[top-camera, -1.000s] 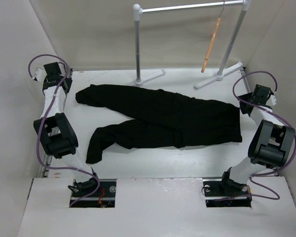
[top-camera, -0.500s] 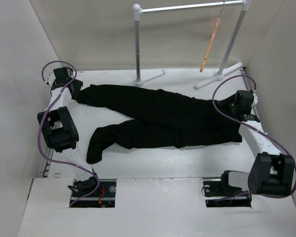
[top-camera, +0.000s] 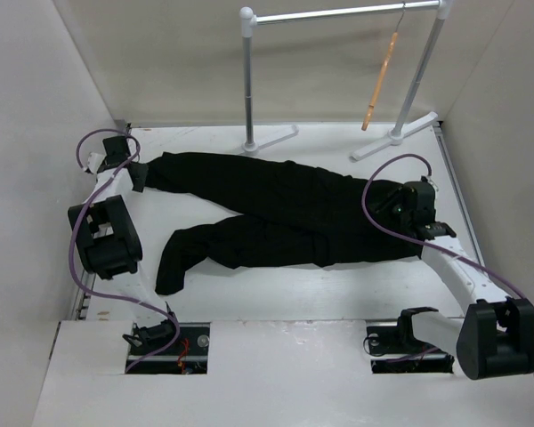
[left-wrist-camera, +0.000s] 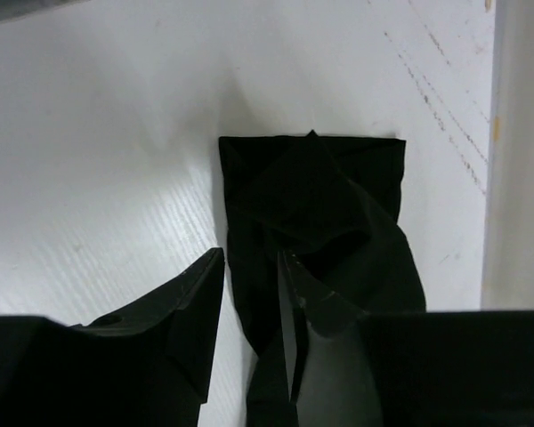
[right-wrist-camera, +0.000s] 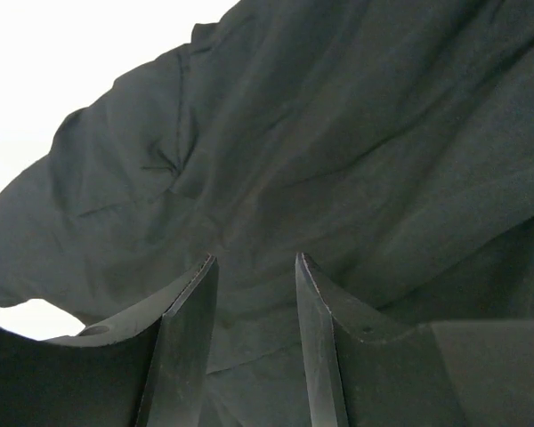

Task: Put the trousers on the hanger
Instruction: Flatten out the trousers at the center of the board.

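Note:
The black trousers lie flat across the table, legs to the left and waist to the right. My left gripper is at the far-left cuff. In the left wrist view it is open, low over the table, with the edge of the cuff between the jaws. My right gripper is over the waist end. In the right wrist view it is open just above the fabric. The tan wooden hanger hangs edge-on from the rack at the back right.
The silver metal rack stands at the back, its feet on the table behind the trousers. White walls close in on the left, right and back. The second leg bends toward the front left.
The left arm has come down by the far-left cuff of the trousers; the right has swung in from the side wall to the waist end. The trousers and the hanger have not moved.

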### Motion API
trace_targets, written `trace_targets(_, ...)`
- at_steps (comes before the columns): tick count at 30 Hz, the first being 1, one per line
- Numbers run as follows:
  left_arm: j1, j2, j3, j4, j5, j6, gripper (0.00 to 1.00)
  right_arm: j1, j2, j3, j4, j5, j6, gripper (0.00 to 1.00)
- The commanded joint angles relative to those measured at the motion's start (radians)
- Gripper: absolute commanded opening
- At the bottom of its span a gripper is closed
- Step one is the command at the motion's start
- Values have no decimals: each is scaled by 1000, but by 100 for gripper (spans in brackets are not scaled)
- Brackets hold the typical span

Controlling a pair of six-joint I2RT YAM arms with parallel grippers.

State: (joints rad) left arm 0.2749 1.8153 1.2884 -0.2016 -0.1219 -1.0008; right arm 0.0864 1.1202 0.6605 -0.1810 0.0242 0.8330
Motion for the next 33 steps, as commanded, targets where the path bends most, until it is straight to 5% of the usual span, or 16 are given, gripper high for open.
trace_targets(1,-7,67,67,57,70,-25,31,8,-2,1,9,-17,-21,47)
trace_targets(10,-7,191,109,100,128,-32,37,19,30,8,8,-49,-29,51)
trace_targets(19,4,194,114,117,137,-35,4,34,67,11,18,-47,-20,50)
trace_targets(23,-3,107,140,122,145,-35,0,34,90,40,20,-49,-26,51)
trace_targets(30,-114,12,477,5,172,-1,0,14,141,76,72,-66,-15,56)
trace_targets(33,-141,-83,458,10,159,46,0,6,150,79,83,-70,-9,60)
